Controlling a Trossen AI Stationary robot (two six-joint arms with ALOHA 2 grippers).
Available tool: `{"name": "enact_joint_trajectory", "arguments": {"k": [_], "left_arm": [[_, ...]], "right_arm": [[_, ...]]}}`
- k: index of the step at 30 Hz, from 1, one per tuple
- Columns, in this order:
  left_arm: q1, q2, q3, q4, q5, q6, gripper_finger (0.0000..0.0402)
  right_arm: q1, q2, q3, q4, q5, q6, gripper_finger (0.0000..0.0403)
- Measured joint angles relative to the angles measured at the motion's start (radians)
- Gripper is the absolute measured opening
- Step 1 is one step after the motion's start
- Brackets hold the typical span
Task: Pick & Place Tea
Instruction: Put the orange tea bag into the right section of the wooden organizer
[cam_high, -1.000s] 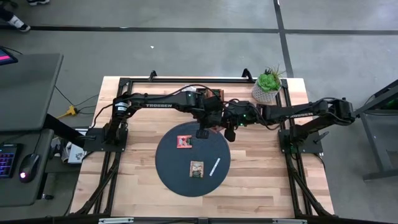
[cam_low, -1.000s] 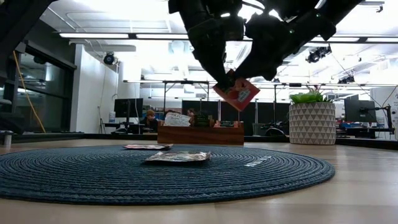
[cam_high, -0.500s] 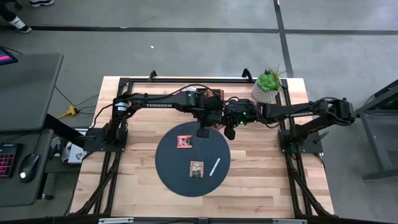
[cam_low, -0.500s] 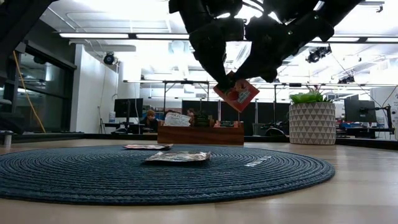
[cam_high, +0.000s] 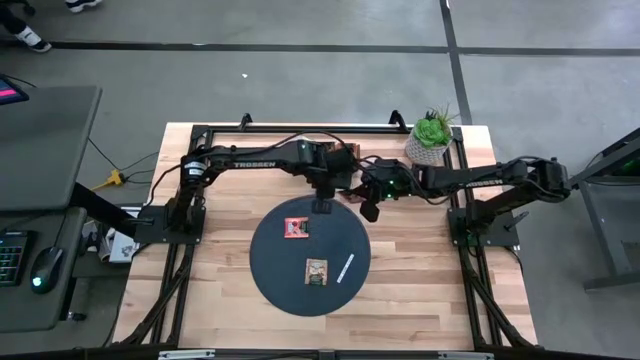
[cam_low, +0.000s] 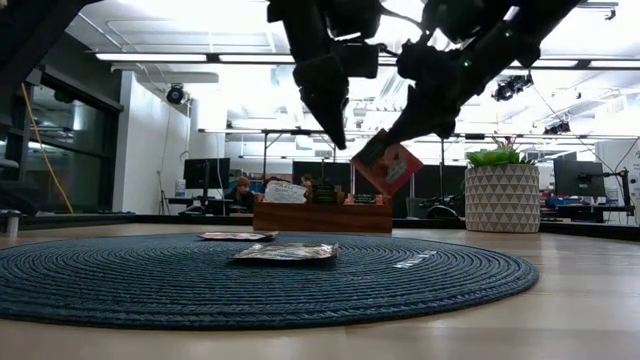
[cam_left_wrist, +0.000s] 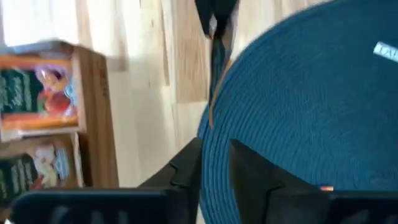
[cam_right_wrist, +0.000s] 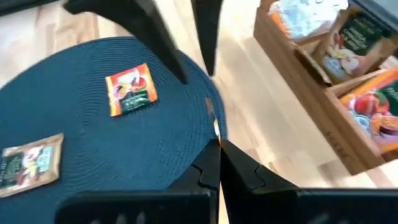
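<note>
- While nothing's finished yet, the near side looks decent: a brown-green sachet lies flat on the dark round mat, with a thin white strip just beside it.
- A bit further back, an orange-red sachet is also lying on the mat, so I'd call that two teas placed.
- Over the mat's far edge, the right gripper is pinched tight on the top of a red sachet, which hangs tilted in the air and well clear of the mat.
- The left gripper hangs right next to it, fingers a little apart, with nothing in them and not touching the sachet.
- Behind that, the wooden box has a bunch more sachets standing in it, so my guess is most of the job's left.
- The potted plant sits at the far corner, out of the way.
</note>
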Motion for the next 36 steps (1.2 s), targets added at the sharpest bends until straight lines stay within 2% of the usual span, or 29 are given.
{"name": "enact_joint_trajectory", "arguments": {"k": [5,8,14,21,30,36], "left_arm": [[0.023,0.0,0.0,-0.059,-0.053,-0.012,0.0114],[0.046,-0.006,0.0,-0.055,-0.066,-0.016,0.0127],[0.086,-0.049,-0.002,-0.028,-0.069,-0.012,0.0131],[0.096,-0.065,-0.003,0.011,-0.053,0.01,0.0131],[0.094,-0.066,-0.002,0.046,-0.005,0.01,0.0131],[0.095,-0.066,-0.002,0.037,0.004,0.01,0.0131]], "right_arm": [[-0.043,0.0,0.0,0.007,0.079,-0.001,0.0],[-0.096,0.0,0.0,0.047,0.084,-0.021,0.0],[-0.228,0.007,0.0,0.164,0.042,-0.072,0.0],[-0.369,0.1,0.0,0.323,-0.11,-0.089,0.0],[-0.441,0.268,0.0,0.526,-0.19,-0.041,0.0],[-0.465,0.338,0.0,0.556,-0.2,-0.019,0.0]]}}
